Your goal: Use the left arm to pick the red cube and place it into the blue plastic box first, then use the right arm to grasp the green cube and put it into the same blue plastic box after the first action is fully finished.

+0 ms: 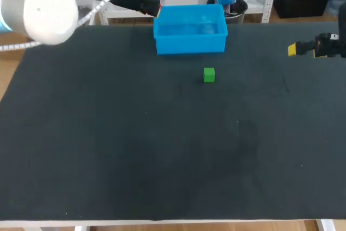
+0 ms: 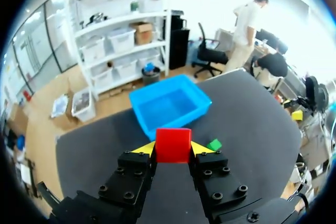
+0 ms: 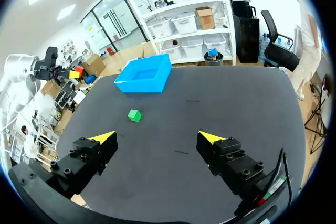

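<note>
Toward the upper middle of the head view, the blue plastic box (image 1: 190,44) is sitting on the dark, matte table (image 1: 108,150), an open rectangular tub with smooth walls. The green cube (image 1: 209,74) is lying just below it in the frame, apart from its front wall. The left arm (image 1: 48,12), white and rounded, is coming in from the upper left corner. The left gripper (image 1: 154,7) is hanging at the box's upper left corner (its fingers are too small here to judge). The right gripper (image 1: 294,49) is showing a yellow tip at the right edge, well apart from cube and box.

From the left wrist, the left gripper (image 2: 172,148) is clamping the red cube (image 2: 172,140). Both yellow tips are pressing its flat sides, and the sharp-edged block is sitting square between them. The blue plastic box (image 2: 168,106) is lying ahead of the fingers, and the green cube (image 2: 213,144) is showing just beside one fingertip.

From the right wrist, the right gripper (image 3: 157,137) is holding its fingers wide apart over the table. The green cube (image 3: 134,115) is resting ahead of them, with the blue plastic box (image 3: 144,80) farther ahead.
</note>
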Tool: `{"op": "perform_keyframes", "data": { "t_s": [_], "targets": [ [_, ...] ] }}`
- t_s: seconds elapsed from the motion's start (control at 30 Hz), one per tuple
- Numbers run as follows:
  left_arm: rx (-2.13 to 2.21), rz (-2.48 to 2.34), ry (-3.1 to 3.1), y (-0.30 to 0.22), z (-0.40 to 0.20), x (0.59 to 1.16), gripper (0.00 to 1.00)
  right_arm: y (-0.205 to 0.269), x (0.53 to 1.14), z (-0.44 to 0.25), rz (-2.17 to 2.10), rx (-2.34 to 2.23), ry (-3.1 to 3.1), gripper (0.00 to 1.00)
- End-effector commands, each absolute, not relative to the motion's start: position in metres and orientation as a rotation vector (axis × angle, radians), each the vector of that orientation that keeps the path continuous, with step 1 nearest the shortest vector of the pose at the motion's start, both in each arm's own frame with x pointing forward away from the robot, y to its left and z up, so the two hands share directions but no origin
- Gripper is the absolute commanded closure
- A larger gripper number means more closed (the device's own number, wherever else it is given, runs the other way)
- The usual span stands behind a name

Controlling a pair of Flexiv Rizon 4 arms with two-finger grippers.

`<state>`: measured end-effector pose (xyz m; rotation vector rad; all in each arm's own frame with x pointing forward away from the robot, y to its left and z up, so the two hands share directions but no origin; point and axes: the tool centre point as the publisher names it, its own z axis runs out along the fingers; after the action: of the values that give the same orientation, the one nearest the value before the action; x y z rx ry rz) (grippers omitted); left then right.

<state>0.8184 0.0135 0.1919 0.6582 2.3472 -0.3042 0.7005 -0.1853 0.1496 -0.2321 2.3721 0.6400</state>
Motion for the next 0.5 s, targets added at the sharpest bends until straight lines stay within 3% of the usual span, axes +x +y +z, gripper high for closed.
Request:
{"op": "perform_keyframes", "data": {
  "t_s": [0.03,0.5],
  "targets": [
    [0.701,-0.399,2.282,0.0224,0.1891,0.8112,1.00,-0.1854,0.7006,0.1494,0.640,-0.233,2.372,0.00],
    [0.787,-0.509,2.233,0.0306,0.1871,0.8128,1.00,-0.1854,0.7006,0.1494,0.640,-0.233,2.372,0.00]
  ]
}}
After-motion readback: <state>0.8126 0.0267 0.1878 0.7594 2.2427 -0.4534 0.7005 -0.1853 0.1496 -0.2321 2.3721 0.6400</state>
